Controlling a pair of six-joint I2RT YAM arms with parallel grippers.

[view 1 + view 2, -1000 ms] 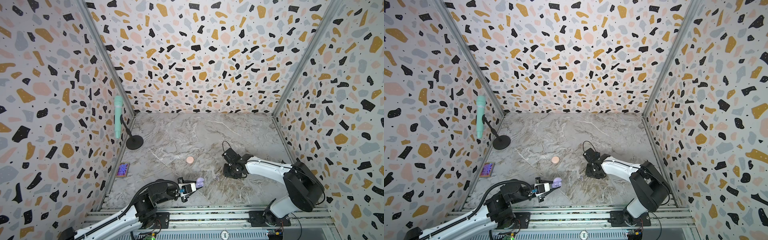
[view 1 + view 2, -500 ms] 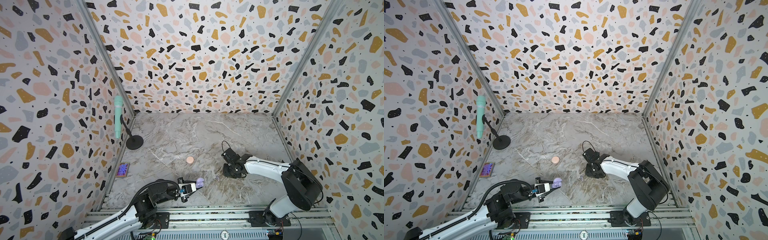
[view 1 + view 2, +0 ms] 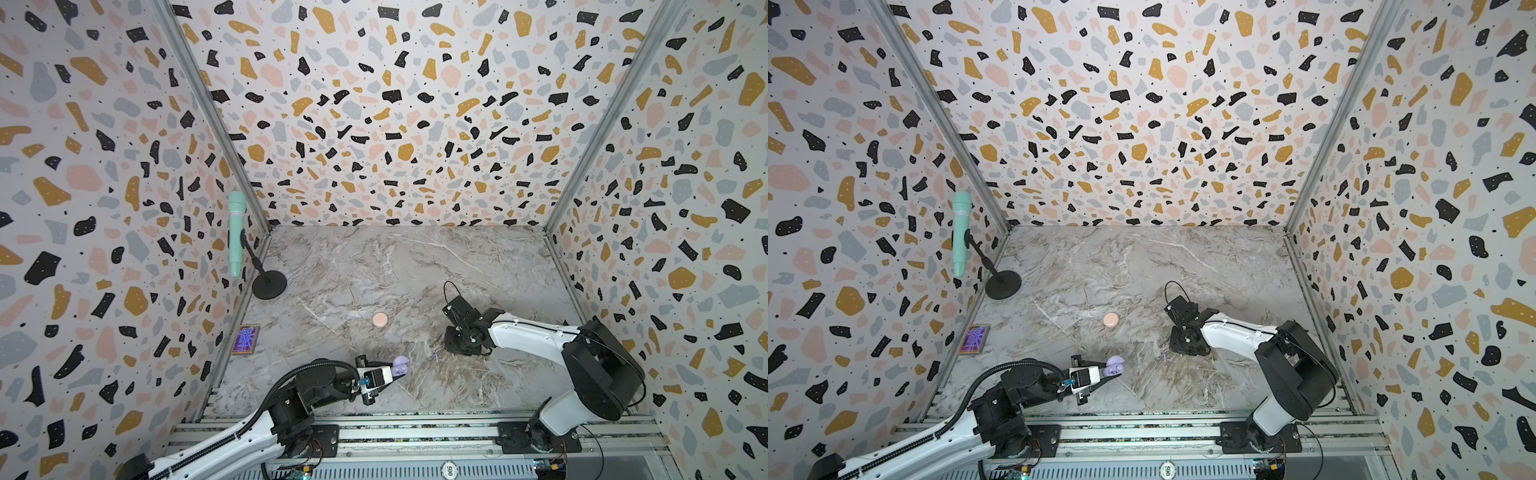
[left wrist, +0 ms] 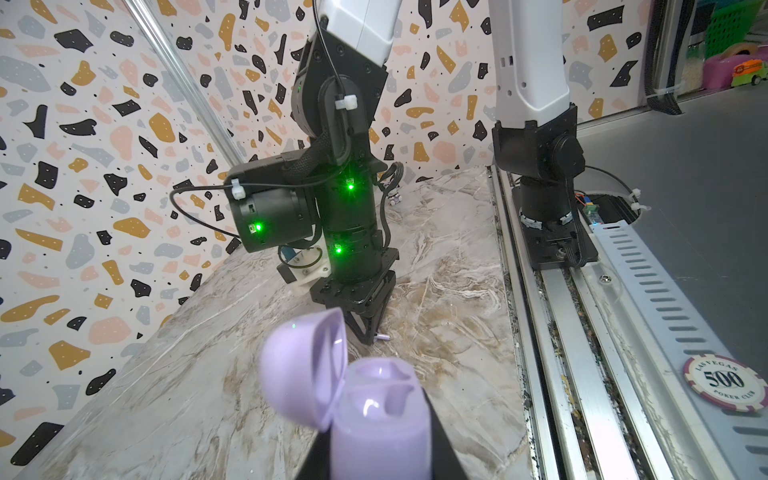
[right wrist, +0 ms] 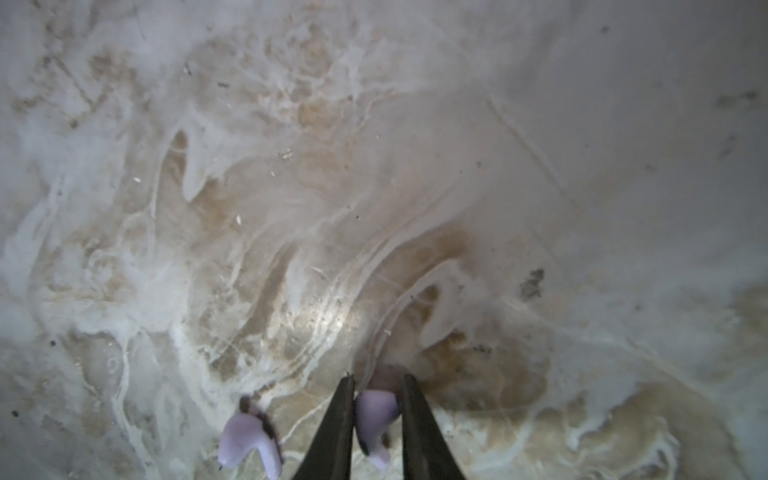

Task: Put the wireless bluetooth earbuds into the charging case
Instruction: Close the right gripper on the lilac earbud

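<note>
Currently the step in hand looks like the pick-up of a lavender bud. Nearest of all, the left gripper is holding the case, its fingers pressing on the body from both sides. The lid is standing open and both wells are showing empty.

Beyond the case and to its right, the right gripper is pointing straight down with its tips at the table. Its fingers are pinching one bud between them, though I cannot tell whether the grip is firm. The other bud is lying loose just beside that one, on the side toward the case, touching neither finger.

Farther beyond the case, a pink case is sitting shut, well apart from both arms. No pale buds are showing in any view.

Judging from this, the next move is calling for a clean, straight lift, so the loose neighbour is not getting knocked away. After that comes a carry back toward the case. The bud is tiny and oddly shaped, so it will probably need turning until its stem is matching a well. Meanwhile the left gripper should be keeping the case steady with its opening facing the incoming bud.
</note>
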